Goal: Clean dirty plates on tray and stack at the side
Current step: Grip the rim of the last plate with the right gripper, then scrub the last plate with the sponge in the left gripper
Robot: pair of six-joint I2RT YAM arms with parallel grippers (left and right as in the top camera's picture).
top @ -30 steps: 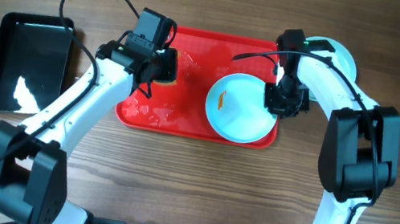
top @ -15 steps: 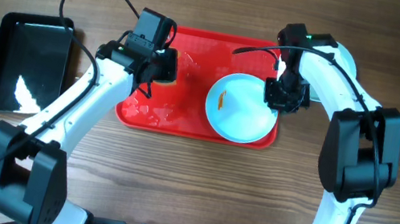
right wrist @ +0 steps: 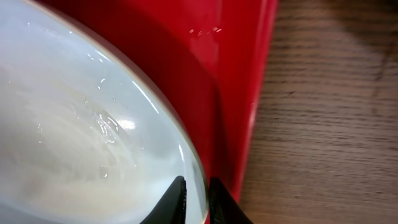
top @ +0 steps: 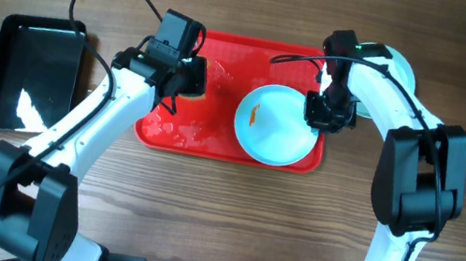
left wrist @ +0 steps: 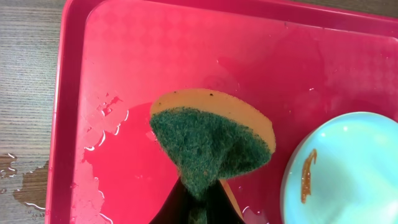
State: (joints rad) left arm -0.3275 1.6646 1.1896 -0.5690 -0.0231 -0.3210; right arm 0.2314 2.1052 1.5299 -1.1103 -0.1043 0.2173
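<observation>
The right gripper [top: 325, 114] is clenched on the right rim of a plate [top: 276, 128]. In the right wrist view its two dark fingertips [right wrist: 178, 198] stand one on either side of the thin edge with barely a gap between them. The plate [right wrist: 74, 124] is round, shallow and pale blue-white, glossy, with beads of water and a wet sheen on its inner face. An orange smear [top: 256, 114] runs as a short streak near its left side, and the rest of the face looks clear. It sits in the right half of the red tray [top: 245, 57], its gripped edge just beside the tray's right wall [right wrist: 242, 74]; whether that edge is lifted off the tray floor cannot be told. The left gripper [top: 189, 81] hangs over the tray's left part, pinched tight on a sponge [left wrist: 211, 140] with a green scouring face and an orange body, folded between the fingers. The sponge is near the plate [left wrist: 354, 168] but apart from it, and the smear [left wrist: 306, 176] faces it. Water droplets [left wrist: 102, 118] lie on the tray's textured floor [left wrist: 124, 62]. A glossy black tray [top: 30, 68] rests on the wooden table [top: 219, 214] to the left.
</observation>
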